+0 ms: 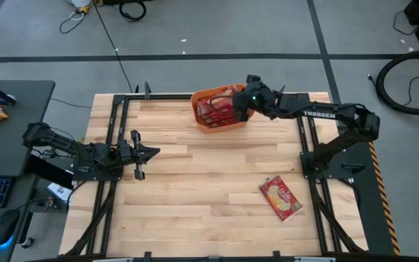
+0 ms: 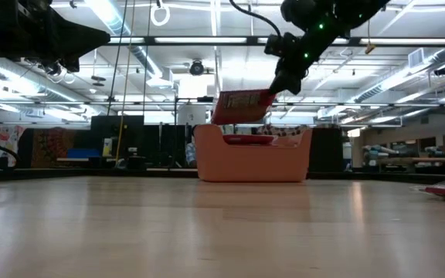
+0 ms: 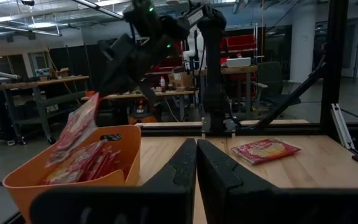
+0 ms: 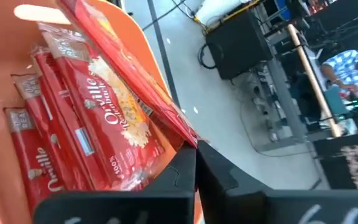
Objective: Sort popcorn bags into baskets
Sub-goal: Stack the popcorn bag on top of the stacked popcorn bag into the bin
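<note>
An orange basket (image 1: 208, 125) stands at the table's far edge, with several red popcorn bags (image 4: 61, 130) lying in it. My right gripper (image 2: 274, 90) hangs over the basket's right end, shut on one more red popcorn bag (image 2: 240, 106), which hovers above the rim. Another popcorn bag (image 1: 281, 198) lies flat on the table toward the near right. My left gripper (image 1: 153, 152) is at the table's left side, shut, with nothing between its fingers (image 3: 196, 163). My right gripper pinches the popcorn bag by one end edge (image 4: 182, 127) between its two fingers. The fingers slant down from the table's right side. The bag sticks out past the fingertips, tilted, lifted clear above the basket (image 2: 253, 158) and the bags inside it.
Bare wood lies between the arms and toward the near edge. Black frame rails (image 1: 115, 116) run along the table's left and right sides. A desk with a keyboard and mouse (image 1: 2, 225) stands beyond the left edge.
</note>
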